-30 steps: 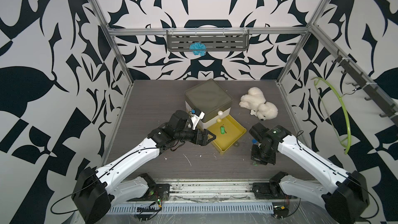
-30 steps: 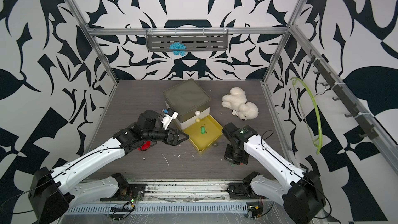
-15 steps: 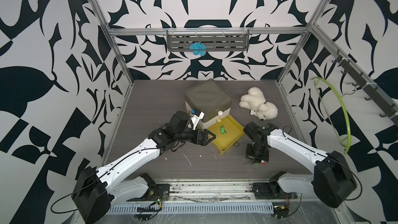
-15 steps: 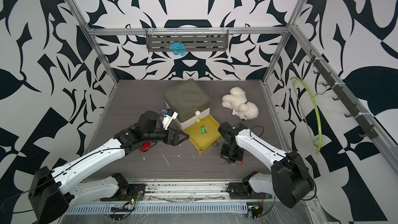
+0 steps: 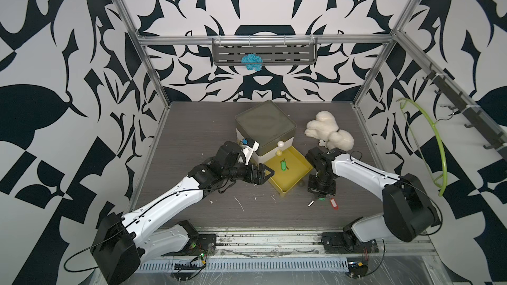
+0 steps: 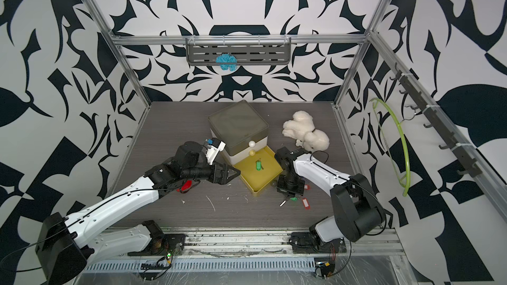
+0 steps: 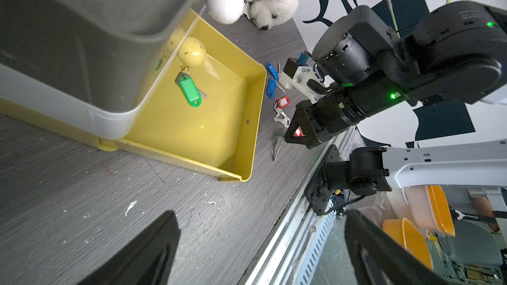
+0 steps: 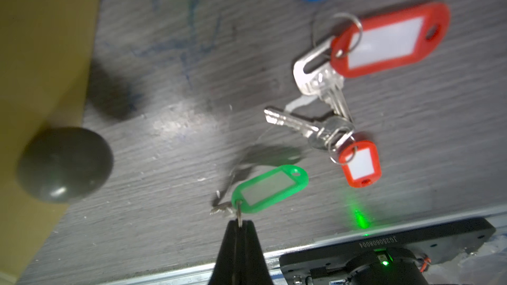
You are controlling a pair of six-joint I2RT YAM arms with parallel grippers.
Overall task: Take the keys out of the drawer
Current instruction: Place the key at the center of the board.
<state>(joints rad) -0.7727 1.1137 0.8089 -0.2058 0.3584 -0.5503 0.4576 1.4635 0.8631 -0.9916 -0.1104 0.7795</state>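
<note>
The yellow drawer (image 5: 290, 178) (image 6: 260, 178) stands pulled out of its box, and one green-tagged set of keys (image 5: 282, 165) (image 7: 189, 93) lies inside it. To the drawer's right, my right gripper (image 5: 319, 197) (image 8: 240, 224) points down, shut on the ring of another green-tagged key (image 8: 270, 189) (image 6: 293, 199) held low over the table. Red-tagged keys (image 8: 389, 41) (image 5: 333, 203) and blue-tagged keys (image 7: 271, 80) lie on the table beside it. My left gripper (image 5: 267, 175) (image 7: 260, 256) is open and empty at the drawer's front left corner.
The grey-lidded drawer box (image 5: 266, 127) stands behind the drawer, with a white plush toy (image 5: 329, 132) to its right. A red toy (image 6: 186, 186) lies under my left arm. The drawer's dark knob (image 8: 64, 164) is close to my right gripper. The metal front rail (image 5: 260, 237) edges the table.
My right arm has folded its elbow inward and its gripper has drifted slightly left beside the drawer. The left arm has not moved.
</note>
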